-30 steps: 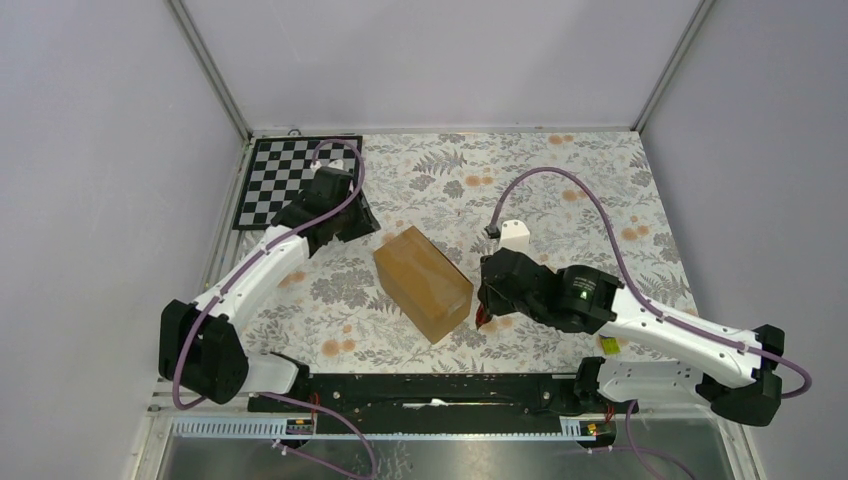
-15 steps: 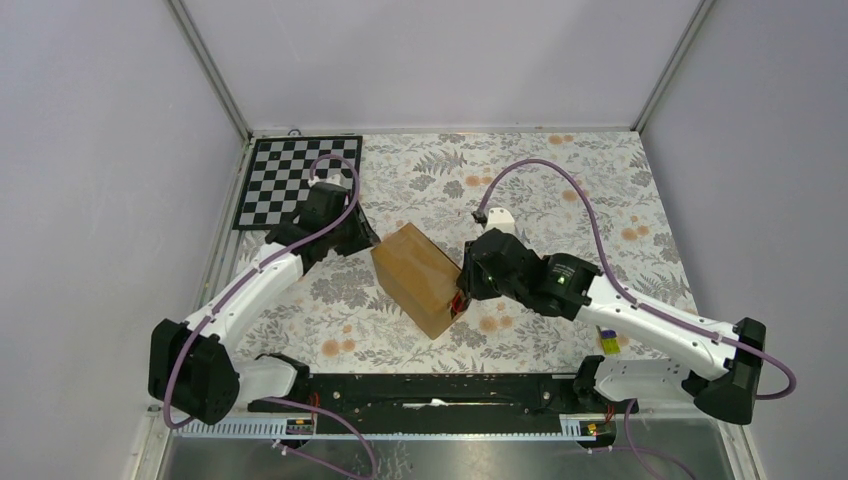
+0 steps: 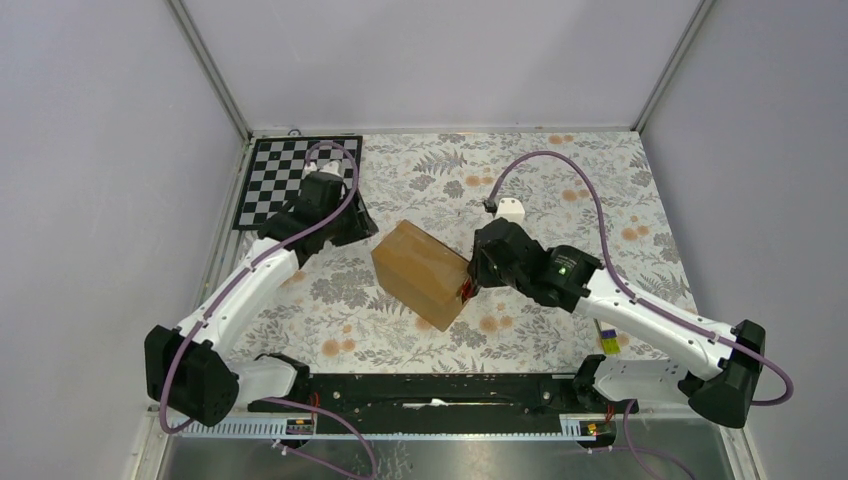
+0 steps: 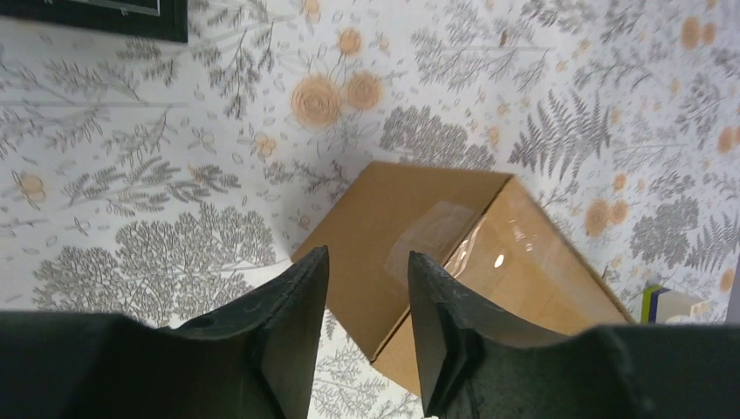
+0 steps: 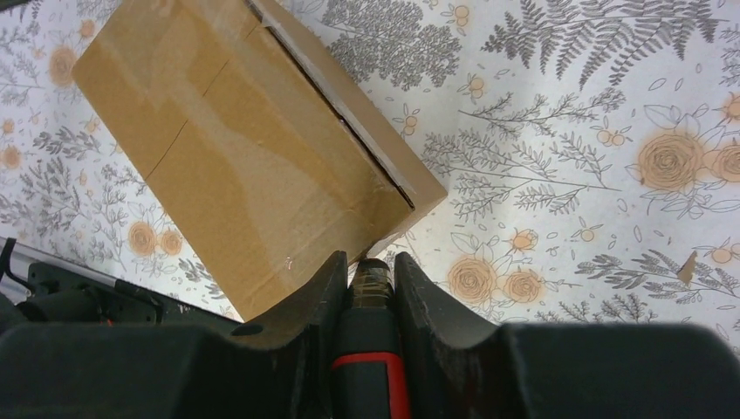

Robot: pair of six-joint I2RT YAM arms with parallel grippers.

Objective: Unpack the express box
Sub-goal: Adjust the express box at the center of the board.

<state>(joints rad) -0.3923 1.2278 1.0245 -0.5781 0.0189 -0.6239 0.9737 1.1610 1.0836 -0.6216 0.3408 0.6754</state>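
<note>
While the right gripper (image 5: 368, 266) is clenching the red-handled cutter (image 5: 368, 367) and setting its tip at a corner of the express box (image 5: 253, 157), the step in hand is, by my judgement, slitting the taped seam. The box is lying askew in the middle of the flowered table (image 3: 560, 190), its long axis running from far left to near right, and the cutter is meeting it at the near right end.

In the right wrist view a dark line is running along the upper long edge of the box and ending just by the tip. Doing this well is probably meaning three things: entering that line and not the cardboard wall, keeping the blade shallow so that it is sparing whatever is inside, and drawing it steadily along the seam. The carton is looking light, so a sideways push is likely sliding it rather than cutting it; bracing the far end is helping here.

The right arm is reaching from its near right base diagonally toward the centre, with the wrist turned so the cutter is pointing left at the box. The left arm is stretching far from its near left base, and the left gripper (image 4: 366, 262) is hanging beside the far left end of the box, close to the checkerboard (image 3: 275, 180). Its jaws are standing a little apart and gripping nothing; whether they are touching the carton I cannot tell.
</note>
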